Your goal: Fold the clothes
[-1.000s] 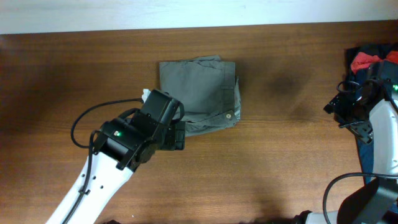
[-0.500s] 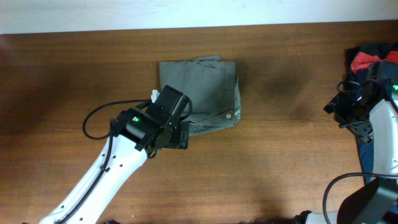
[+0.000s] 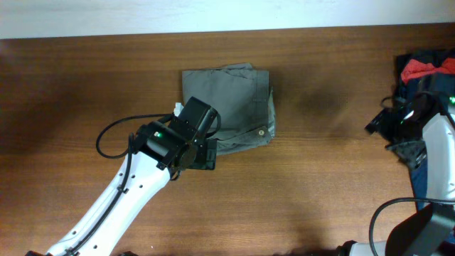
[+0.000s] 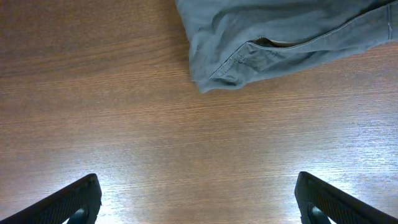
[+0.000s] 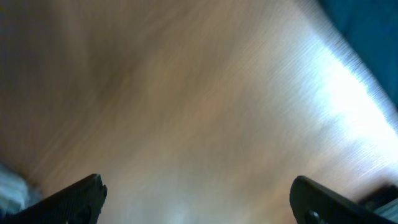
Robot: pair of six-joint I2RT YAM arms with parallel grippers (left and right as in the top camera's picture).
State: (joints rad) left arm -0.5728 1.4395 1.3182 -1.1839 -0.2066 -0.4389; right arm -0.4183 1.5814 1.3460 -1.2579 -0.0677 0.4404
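The grey-olive shorts (image 3: pixel 231 99) lie folded into a compact rectangle at the table's upper middle, the metal waistband button (image 3: pixel 261 131) at the lower right corner. In the left wrist view the garment's folded corner with a stitched seam (image 4: pixel 249 59) sits at the top. My left gripper (image 3: pixel 202 155) is open and empty, just off the shorts' lower left edge, over bare wood (image 4: pixel 199 205). My right gripper (image 3: pixel 380 126) is open and empty at the far right over bare table; its view (image 5: pixel 199 199) is motion-blurred.
A dark navy garment (image 3: pixel 419 60) and a red cloth (image 3: pixel 425 69) are piled at the right edge by the right arm. A pale wall strip runs along the table's far edge. A black cable (image 3: pixel 106 139) loops beside the left arm.
The left gripper lowered a little at the shorts' lower left corner, then settled. The right arm shifted slightly and is in motion now. The shorts did not move.
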